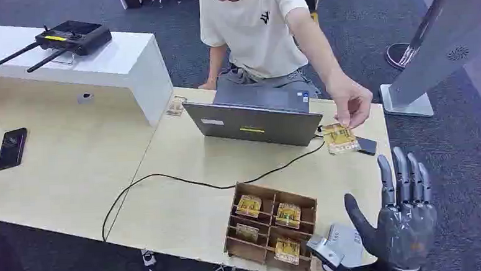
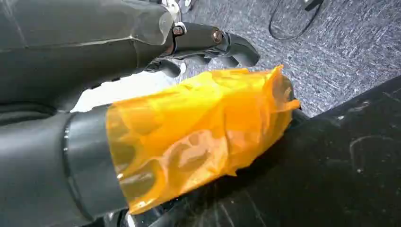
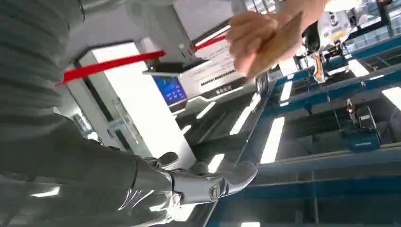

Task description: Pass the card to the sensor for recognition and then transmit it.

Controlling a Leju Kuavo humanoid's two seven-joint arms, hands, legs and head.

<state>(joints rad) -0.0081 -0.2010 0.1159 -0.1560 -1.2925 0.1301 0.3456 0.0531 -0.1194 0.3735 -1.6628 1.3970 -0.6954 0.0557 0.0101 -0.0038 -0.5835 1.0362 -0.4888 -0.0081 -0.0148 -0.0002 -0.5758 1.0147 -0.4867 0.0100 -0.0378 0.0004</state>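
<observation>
Right hand (image 1: 401,217) at 5 o'clock, fingers straight and apart, holding nothing, person's hand (image 1: 351,105) pinching card (image 1: 339,137) over table at 2 o'clock, card box (image 1: 271,228), laptop (image 1: 256,117), left hand (image 2: 142,94) fingers partly curled, grasp cannot be told

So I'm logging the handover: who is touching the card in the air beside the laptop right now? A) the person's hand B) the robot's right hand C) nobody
A: the person's hand pinches the card above the table, while the robot's right hand is raised apart, holding nothing.

Grey laptop (image 1: 255,113), black phone (image 1: 11,148), antennaed controller (image 1: 71,37) on tables.
</observation>
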